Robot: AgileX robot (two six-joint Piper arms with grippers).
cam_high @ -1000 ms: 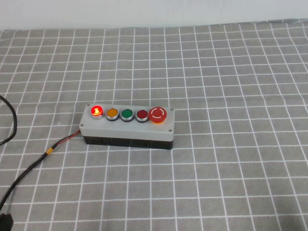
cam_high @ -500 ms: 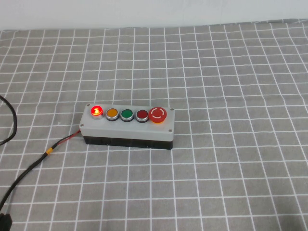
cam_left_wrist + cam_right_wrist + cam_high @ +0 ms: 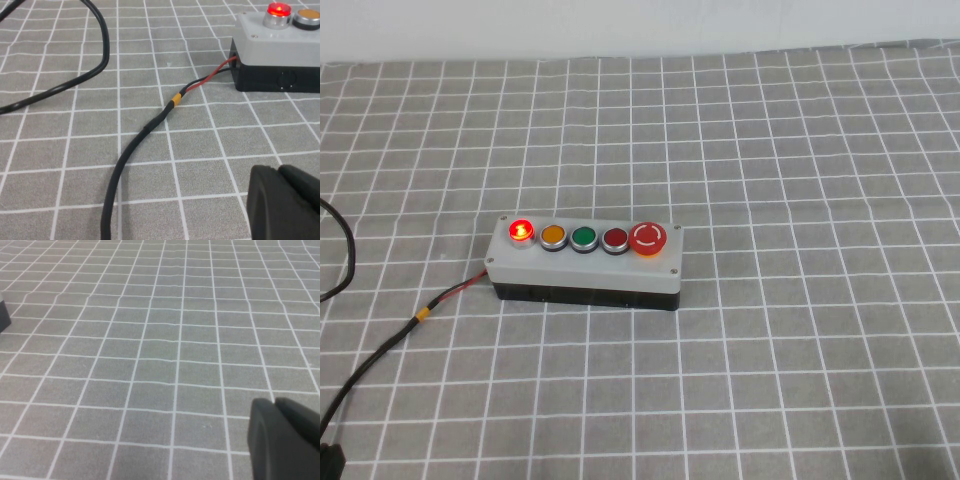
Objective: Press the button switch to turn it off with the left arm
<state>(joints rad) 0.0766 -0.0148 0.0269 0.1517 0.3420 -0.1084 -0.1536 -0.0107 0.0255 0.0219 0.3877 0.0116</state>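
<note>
Gripper tips show only as black bulk at the edge of each wrist view: the left gripper (image 3: pixel 287 202) hangs low over the surface short of the grey box (image 3: pixel 585 262), the right gripper (image 3: pixel 285 437) over bare grid cloth, and whether either is wide or narrow cannot be told. The button switch (image 3: pixel 521 231) glows red at the box's left end, beside the orange button (image 3: pixel 553 236). It looks rigid and sprung, so a straight downward press on its cap should suit, since the light box could slide.

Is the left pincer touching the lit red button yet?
Apart. Left wrist view: left pincer sits low near the camera, grid cloth separating it from the button switch. Right pincer is parked.
</note>
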